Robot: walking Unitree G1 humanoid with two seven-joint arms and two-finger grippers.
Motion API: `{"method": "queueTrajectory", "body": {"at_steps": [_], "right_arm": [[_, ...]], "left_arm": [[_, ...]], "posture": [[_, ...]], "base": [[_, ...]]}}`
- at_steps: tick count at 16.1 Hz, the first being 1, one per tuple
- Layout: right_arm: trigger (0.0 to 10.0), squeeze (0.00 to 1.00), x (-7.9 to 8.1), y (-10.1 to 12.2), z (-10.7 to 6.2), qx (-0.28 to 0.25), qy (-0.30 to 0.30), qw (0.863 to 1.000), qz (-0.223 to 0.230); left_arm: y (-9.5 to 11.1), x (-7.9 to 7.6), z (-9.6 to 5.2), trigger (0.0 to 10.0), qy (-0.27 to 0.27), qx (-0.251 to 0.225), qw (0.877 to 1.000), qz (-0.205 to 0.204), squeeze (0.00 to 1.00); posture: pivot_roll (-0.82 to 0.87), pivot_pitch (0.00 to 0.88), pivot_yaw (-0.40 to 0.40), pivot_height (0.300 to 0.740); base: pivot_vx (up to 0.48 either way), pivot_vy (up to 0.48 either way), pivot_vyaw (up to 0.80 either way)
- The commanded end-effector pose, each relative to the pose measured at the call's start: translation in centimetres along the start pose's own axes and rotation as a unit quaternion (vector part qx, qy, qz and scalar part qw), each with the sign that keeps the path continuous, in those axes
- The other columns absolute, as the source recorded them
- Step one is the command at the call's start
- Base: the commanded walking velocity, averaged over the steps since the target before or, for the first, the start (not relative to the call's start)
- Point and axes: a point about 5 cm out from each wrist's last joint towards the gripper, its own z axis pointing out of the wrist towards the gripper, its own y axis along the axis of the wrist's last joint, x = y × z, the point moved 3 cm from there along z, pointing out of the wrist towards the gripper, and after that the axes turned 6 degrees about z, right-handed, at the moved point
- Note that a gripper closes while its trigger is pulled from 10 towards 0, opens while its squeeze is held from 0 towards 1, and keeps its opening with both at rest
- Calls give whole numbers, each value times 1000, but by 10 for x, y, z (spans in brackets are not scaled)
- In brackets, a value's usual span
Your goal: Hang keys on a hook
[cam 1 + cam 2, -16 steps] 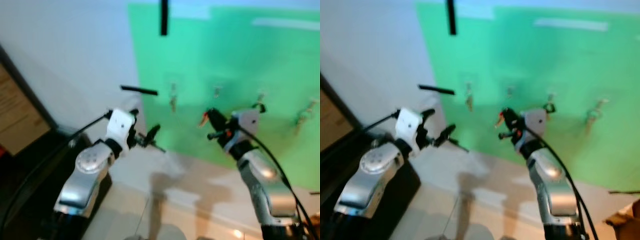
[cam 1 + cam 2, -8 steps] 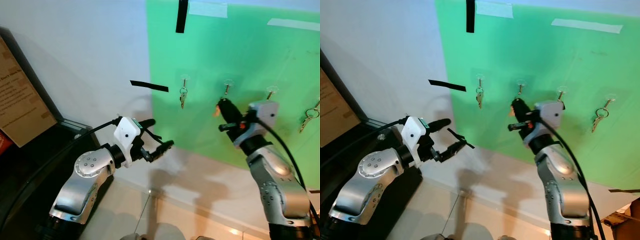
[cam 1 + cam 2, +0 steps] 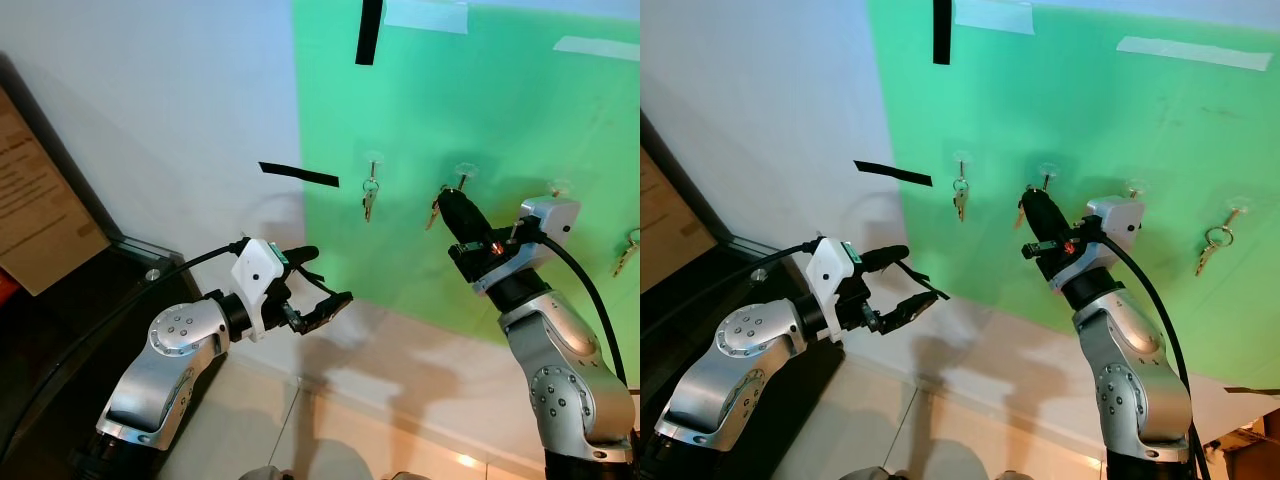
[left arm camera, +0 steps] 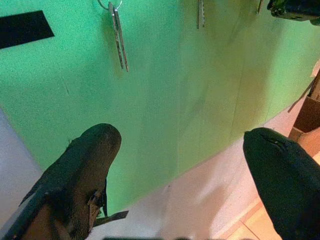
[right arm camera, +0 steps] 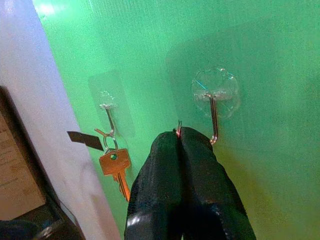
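Green board [image 3: 520, 120] fills the far wall, where the right gripper [image 5: 178, 134], fingers pinched on the key ring [image 5: 178, 128], reaches toward the empty hook [image 5: 214, 117]; the left gripper [image 3: 318, 290] waits wide open, holding nothing.

Silver jointed arms, white wrist housings, black cables; left gripper [image 3: 318, 297] and right gripper [image 3: 457, 206] fingers black.

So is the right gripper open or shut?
Shut. In the right wrist view the right gripper's fingers press together, pinching a thin ring beside the clear hook.
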Motion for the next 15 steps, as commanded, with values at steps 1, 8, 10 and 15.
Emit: {"method": "queueTrajectory", "body": {"at_steps": [1, 8, 10, 15], "right_arm": [[10000, 0, 3, 2, 0, -3, 3, 1000, 8], [10000, 0, 7, -7, -16, 23, 21, 999, 40], [10000, 0, 8, -8, -18, 21, 18, 999, 41], [10000, 0, 4, 9, -16, -27, 8, 998, 62]], "left_arm": [[1, 1, -1, 10000, -3, 3, 1000, 4, 0], [1, 0, -2, 10000, -5, 4, 1000, 4, 0], [1, 0, -2, 10000, -7, 4, 1000, 4, 0], [2, -1, -2, 10000, -15, 4, 1000, 4, 0]], "posture": [[-53, 0, 60, 740], [-54, 0, 61, 740], [-57, 0, 66, 740], [-54, 0, 65, 740]], "base": [[0, 0, 0], [0, 0, 0], [0, 0, 0], [0, 0, 0]]}}
